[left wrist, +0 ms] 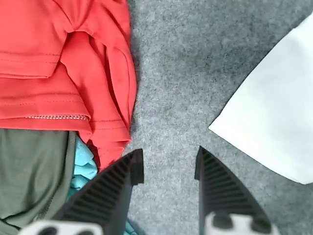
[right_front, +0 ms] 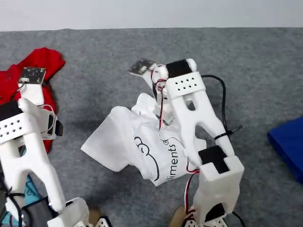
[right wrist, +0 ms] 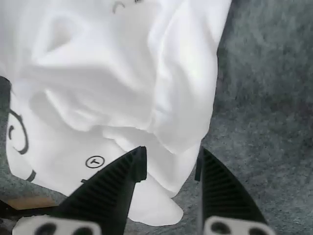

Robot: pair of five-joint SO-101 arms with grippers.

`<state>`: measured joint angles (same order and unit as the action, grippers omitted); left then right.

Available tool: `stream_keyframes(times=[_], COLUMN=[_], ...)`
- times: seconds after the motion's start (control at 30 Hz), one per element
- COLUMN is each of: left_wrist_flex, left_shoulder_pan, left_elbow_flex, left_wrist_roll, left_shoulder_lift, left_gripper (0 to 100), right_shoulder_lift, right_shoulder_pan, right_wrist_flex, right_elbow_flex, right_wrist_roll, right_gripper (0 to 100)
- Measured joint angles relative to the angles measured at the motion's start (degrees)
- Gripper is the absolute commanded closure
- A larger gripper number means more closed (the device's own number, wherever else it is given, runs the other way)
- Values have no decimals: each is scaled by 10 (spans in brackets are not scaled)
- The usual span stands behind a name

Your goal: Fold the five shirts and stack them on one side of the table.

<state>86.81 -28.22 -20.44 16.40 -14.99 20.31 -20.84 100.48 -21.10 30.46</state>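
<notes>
A crumpled white shirt (right_front: pixel 137 146) with dark print lies in the middle of the grey table (right_front: pixel 94 47). My right arm (right_front: pixel 189 109) stands over its far edge. The right gripper (right wrist: pixel 168 159) is open, its black fingers above the white shirt (right wrist: pixel 98 73). A red shirt (right_front: pixel 42 61) lies bunched at the far left, beside my left arm (right_front: pixel 23 137). The left gripper (left wrist: pixel 166 164) is open over bare table between the red shirt (left wrist: pixel 58 58) and a corner of the white shirt (left wrist: pixel 279 117).
A folded blue shirt (right_front: pixel 289 142) lies at the right edge. A teal shirt (left wrist: pixel 83 166) and a dark grey-green shirt (left wrist: pixel 29 171) lie under the red one at the near left. Bare table stretches along the back and between white and blue shirts.
</notes>
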Motion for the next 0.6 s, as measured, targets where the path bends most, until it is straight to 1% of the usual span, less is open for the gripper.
stream_keyframes(times=[0.27,0.37,0.43,0.53,0.57,0.6], left_wrist_flex=[-1,-2,-2,-2,-2,-2], left_shoulder_pan=[0,-14,-28,-50,-57,-63], left_elbow_flex=[-38,-40,-40,-40,-40,-40], left_wrist_roll=[0,0,0,0,0,0], left_shoulder_lift=[0,0,0,0,0,0], left_gripper=[818,818,818,818,818,818], right_shoulder_lift=[78,92,96,96,96,96], right_shoulder_pan=[28,32,31,29,29,30], right_wrist_flex=[-4,-20,-47,-88,-99,-107], right_elbow_flex=[4,4,4,4,4,4], right_wrist_roll=[0,0,0,0,0,0], right_gripper=[821,824,860,976,991,985])
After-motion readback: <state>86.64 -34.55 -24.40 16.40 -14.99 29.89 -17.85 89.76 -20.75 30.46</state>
